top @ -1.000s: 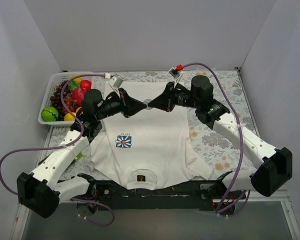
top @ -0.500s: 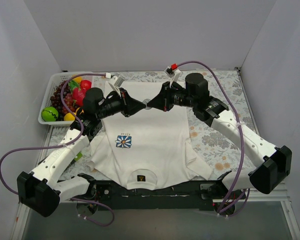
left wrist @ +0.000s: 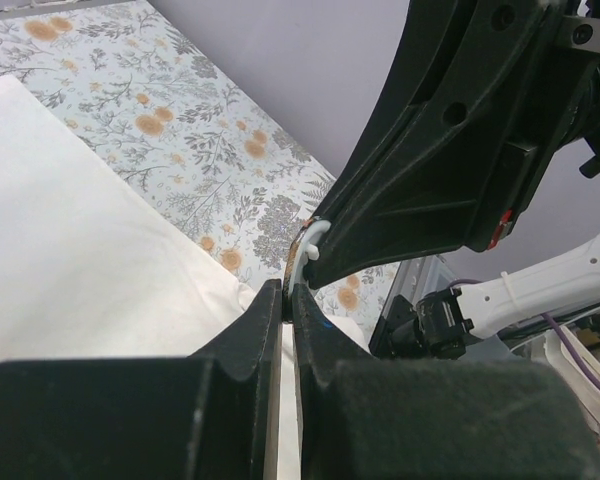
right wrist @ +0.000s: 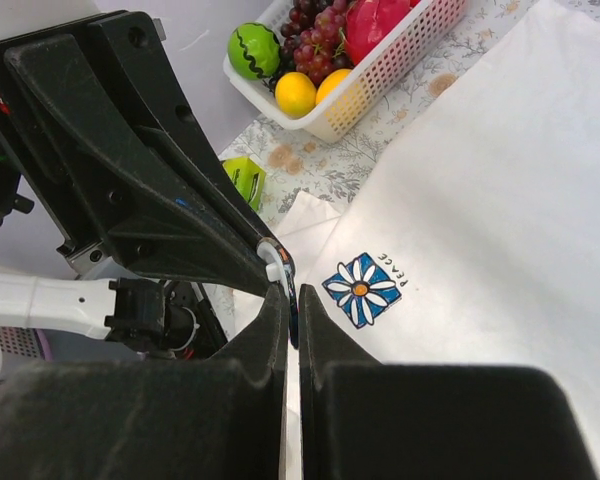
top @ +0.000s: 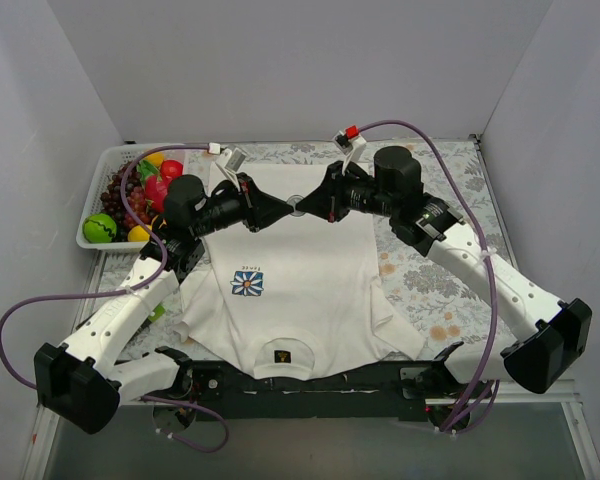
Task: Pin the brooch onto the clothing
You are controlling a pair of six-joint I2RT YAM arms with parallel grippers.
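Note:
The white T-shirt [top: 310,290] lies flat on the table, with its flower print [top: 247,282] at the chest and its black-gold label [top: 278,354] at the near collar. The brooch [top: 295,208] is held above the shirt's far hem, pinched from both sides. My left gripper [top: 283,210] and my right gripper [top: 307,208] meet tip to tip on it. In the left wrist view the brooch [left wrist: 300,258] is edge-on at my fingertips [left wrist: 272,300]. In the right wrist view the brooch [right wrist: 291,285] shows a white clasp, above the shirt [right wrist: 500,200] and print [right wrist: 361,288].
A white basket [top: 92,240] of fruit stands at the far left beside the shirt; it also shows in the right wrist view [right wrist: 380,80]. A green object [right wrist: 242,180] lies by the left arm. A flowered cloth [top: 430,270] covers the table. Grey walls close in three sides.
The right arm's wrist has shifted slightly. Both grippers stay together on the brooch at the same spot above the shirt.

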